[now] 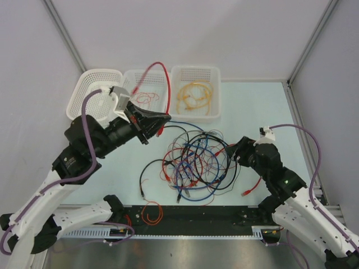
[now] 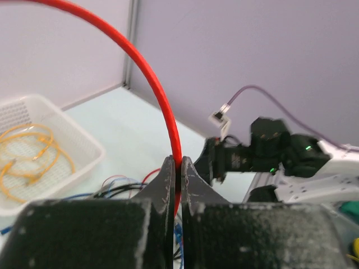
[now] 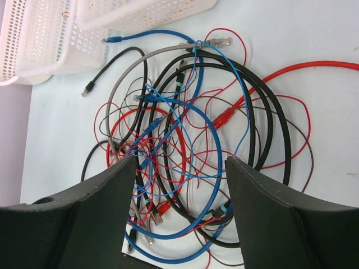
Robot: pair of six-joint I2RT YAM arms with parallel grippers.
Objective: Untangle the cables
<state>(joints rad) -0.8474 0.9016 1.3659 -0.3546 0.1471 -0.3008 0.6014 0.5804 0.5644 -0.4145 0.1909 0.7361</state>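
The left gripper [image 2: 176, 163] is clamped tight on a red cable [image 2: 159, 84], which loops up in a high arc over the middle white basket [image 1: 130, 78]. The right gripper [image 1: 234, 152] hangs with its jaws wide apart and nothing in them, right at the edge of the main tangle of cables [image 1: 193, 162], a red, blue and black mess on the table [image 1: 258, 106] in front of the baskets. The right-hand basket [image 1: 216, 73] has yellow-orange cables [image 1: 193, 96] in it, and the middle one holds a few thin red wires [image 1: 147, 99].
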